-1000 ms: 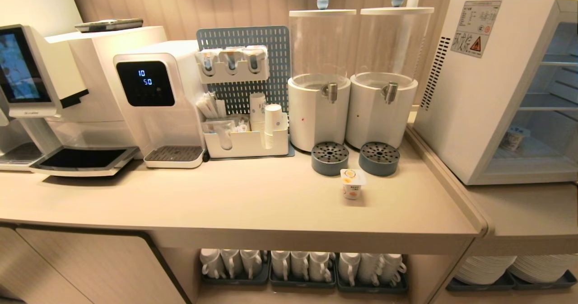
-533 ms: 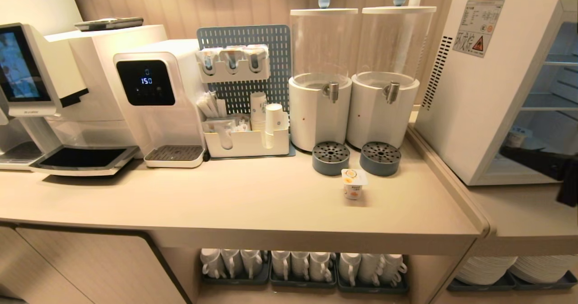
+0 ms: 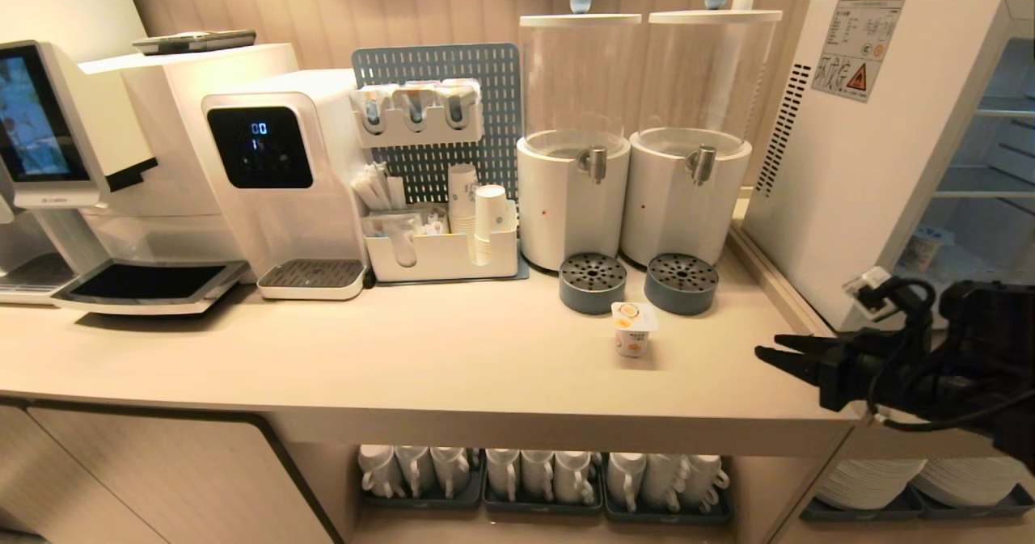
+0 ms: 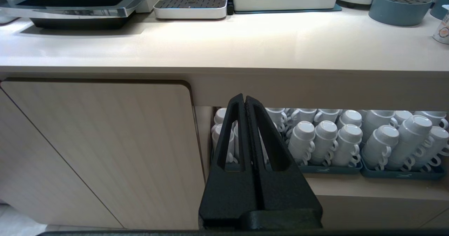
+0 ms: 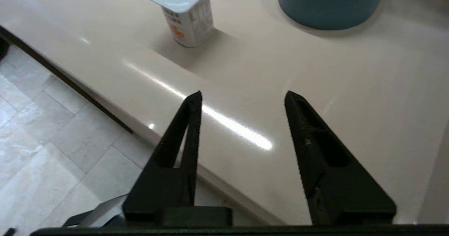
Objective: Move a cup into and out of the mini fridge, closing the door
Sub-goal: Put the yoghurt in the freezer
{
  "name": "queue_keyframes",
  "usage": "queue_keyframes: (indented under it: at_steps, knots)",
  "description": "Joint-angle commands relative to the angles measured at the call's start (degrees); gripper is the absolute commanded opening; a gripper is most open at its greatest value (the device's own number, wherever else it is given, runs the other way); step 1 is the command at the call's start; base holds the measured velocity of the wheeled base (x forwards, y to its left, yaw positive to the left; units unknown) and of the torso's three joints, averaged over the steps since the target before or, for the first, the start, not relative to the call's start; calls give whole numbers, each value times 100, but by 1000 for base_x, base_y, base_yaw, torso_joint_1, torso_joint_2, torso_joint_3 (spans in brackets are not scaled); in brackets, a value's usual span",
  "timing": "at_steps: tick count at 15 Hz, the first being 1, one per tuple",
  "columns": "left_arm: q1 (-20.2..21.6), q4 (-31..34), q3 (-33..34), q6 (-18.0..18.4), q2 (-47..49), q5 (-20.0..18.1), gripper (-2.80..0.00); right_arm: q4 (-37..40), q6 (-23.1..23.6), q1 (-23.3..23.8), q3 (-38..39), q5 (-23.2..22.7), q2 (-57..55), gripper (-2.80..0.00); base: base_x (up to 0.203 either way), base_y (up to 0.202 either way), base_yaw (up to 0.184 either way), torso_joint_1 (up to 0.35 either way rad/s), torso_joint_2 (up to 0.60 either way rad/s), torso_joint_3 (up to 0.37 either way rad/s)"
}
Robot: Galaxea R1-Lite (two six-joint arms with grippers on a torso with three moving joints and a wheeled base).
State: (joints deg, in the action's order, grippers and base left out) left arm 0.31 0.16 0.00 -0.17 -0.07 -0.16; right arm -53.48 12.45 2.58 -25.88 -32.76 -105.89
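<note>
I have the right gripper [image 3: 768, 354] with jaws apart and empty, pointing level at the upright cup [image 3: 632, 327] ahead on the counter [image 3: 404, 358], left of the mini fridge [image 3: 857, 164].

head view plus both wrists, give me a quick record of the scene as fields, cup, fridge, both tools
cup: small sealed white cup with orange print, upright on the counter, in front of two blue-grey drip trays
mini fridge: on the lower counter to the right, interior shelves visible, a second cup inside
right tool: open, empty, level over the counter's right end, pointing at the cup, not touching it
left tool: shut, empty, low in front of the cabinet, facing shelved mugs
</note>
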Motion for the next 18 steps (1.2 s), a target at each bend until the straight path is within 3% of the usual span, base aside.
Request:
queue_keyframes:
  at_steps: [1, 3, 5, 8, 18]
  knots:
    - [4, -7, 9, -1, 7, -2, -280, -1545, 79, -190, 186, 113, -1405, 0, 0, 0, 0, 0, 0, 0]
    - [4, -7, 18, -1, 7, -2, -280, -2753, 198, -473, 232, 501, -2251, 0, 0, 0, 0, 0, 0, 0]
    - [4, -7, 18, -1, 7, -2, -280, -3218, 337, -866, 64, 841, -2604, 0, 0, 0, 0, 0, 0, 0]
    - [4, -7, 18, 8, 7, -2, -280, -2819, 348, -1203, -421, 956, -2539, 0, 0, 0, 0, 0, 0, 0]
    - [4, -7, 9, 17, 7, -2, -280, -1098, 329, -1433, -2092, 1055, -2662, 0, 0, 0, 0, 0, 0, 0]
